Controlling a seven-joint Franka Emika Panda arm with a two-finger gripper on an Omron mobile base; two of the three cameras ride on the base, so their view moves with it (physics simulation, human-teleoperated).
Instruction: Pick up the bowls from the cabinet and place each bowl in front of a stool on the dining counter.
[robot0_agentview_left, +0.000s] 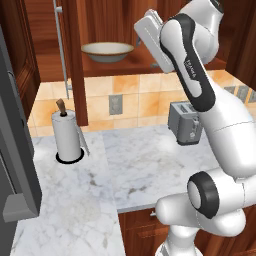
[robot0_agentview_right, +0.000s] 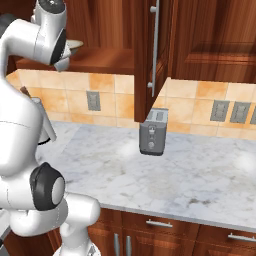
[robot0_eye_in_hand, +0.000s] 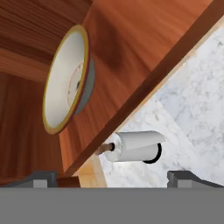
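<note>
Hovering hand (robot0_eye_in_hand: 112, 177) fingers apart | cream bowl (robot0_agentview_left: 107, 51) on cabinet (robot0_agentview_left: 120, 64) shelf | paper-towel roll (robot0_agentview_left: 67, 136), toaster (robot0_agentview_left: 185, 122) below

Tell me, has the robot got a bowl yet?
Not yet. Done: the reddish-brown wooden wall cabinet stands open. In hand: the arm is raised to the shelf, the gripper with jaws wide apart and empty, facing the shallow cream bowl with a thin brown rim. Left: grab that bowl, carry it to the dining counter, then do the other one.

A bowl (robot0_agentview_left: 107, 51) sat on the cabinet shelf (robot0_agentview_left: 135, 64), upper centre; below, the worktop (robot0_agentview_left: 145, 170) carried a paper-towel roll (robot0_agentview_left: 67, 136) and toaster (robot0_agentview_left: 185, 123).
</note>
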